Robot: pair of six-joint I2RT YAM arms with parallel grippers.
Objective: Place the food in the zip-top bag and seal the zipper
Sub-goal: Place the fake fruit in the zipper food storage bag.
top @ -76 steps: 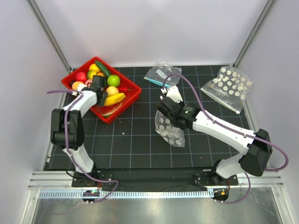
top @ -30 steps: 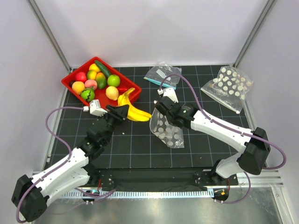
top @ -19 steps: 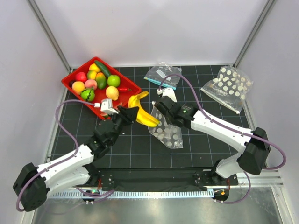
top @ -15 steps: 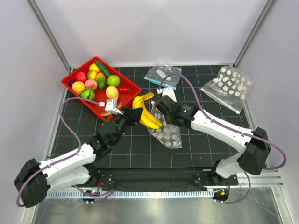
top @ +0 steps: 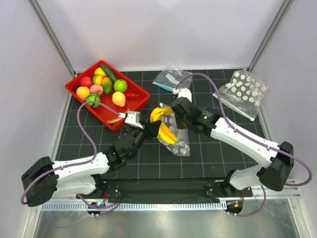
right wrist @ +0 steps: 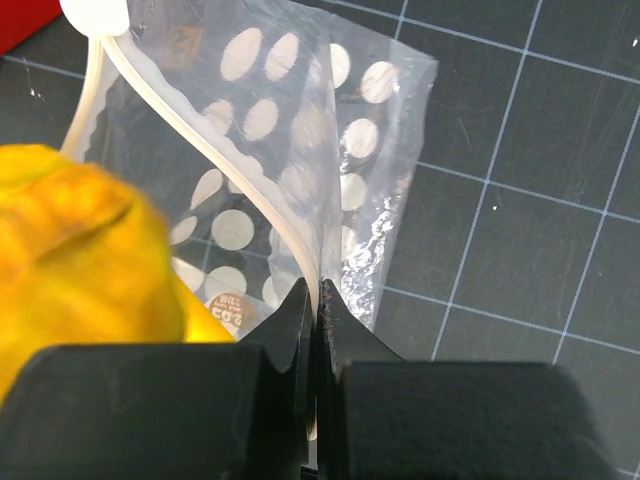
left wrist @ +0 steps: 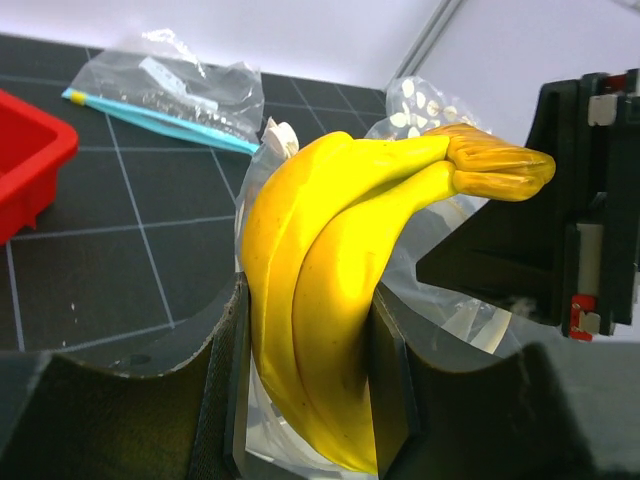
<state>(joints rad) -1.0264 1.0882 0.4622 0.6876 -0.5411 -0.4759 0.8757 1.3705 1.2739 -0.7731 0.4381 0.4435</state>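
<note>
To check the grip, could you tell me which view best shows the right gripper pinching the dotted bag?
Right wrist view: the right gripper is shut on the zip-top bag, close up. From above, the arm hides the pinch; the left wrist view shows mainly the bananas, bag behind.

A black mat (top: 208, 158) with thin white grid lines covers the bench. Plain pale walls close it on three sides: the back wall (top: 158, 34), the left wall (top: 25, 99) and the right wall (top: 297, 99). At each far corner of the mat stands a slanted aluminium post, one left (top: 52, 37) and one right (top: 267, 34). Along the near edge runs an aluminium rail (top: 49, 191), then a white toothed strip (top: 163, 206), then dull sheet metal (top: 163, 223). The light is soft and even, with weak shadows.
</note>
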